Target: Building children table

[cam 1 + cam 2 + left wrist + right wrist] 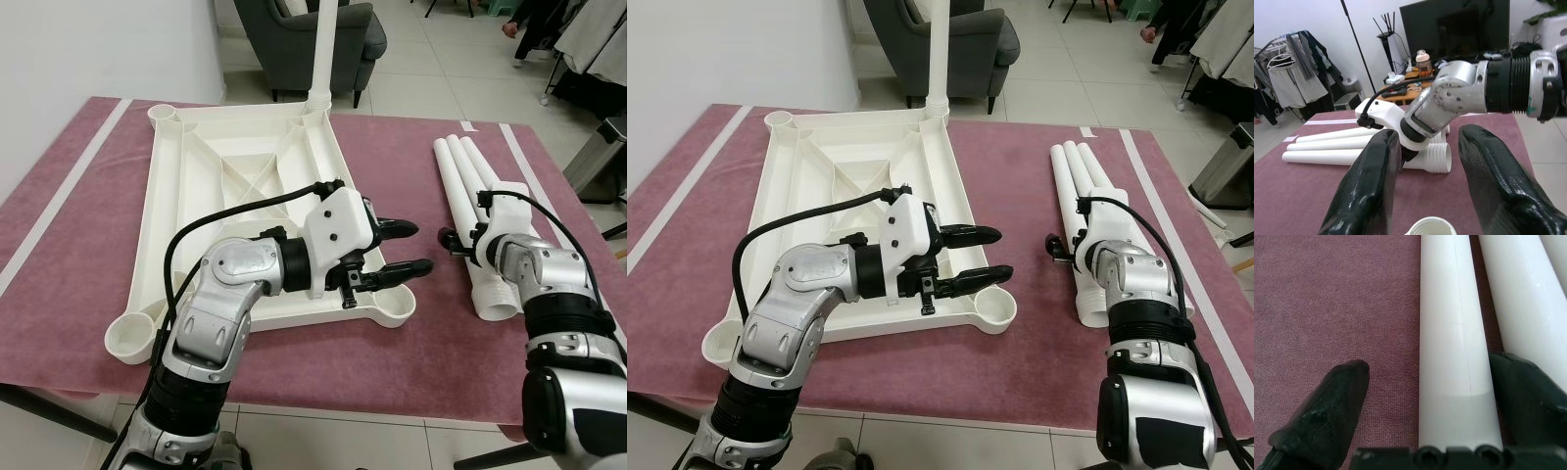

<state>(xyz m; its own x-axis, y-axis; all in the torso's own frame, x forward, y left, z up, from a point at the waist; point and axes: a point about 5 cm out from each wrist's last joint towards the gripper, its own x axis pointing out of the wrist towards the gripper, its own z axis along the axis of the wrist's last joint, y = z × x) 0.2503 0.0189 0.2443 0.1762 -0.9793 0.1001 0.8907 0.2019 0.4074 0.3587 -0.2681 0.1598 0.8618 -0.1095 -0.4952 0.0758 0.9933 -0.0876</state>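
The left tool point(404, 247) hangs with its two black fingers spread wide and nothing between them, just above the near right corner of the white tabletop point(196, 186). That tabletop lies upside down on the maroon-covered worktop point(392, 333), with a round socket point(394, 305) right under the left tool and one white leg point(323, 49) already standing upright in the far corner socket. To the right of the left tool, well apart from the tabletop, three loose legs point(468, 181) lie side by side. The right tool point(1430, 396) sits over them, its fingers open on either side of the leftmost leg point(1454, 333), not pressing on it. A grey armchair point(294, 34) stands beyond the worktop.
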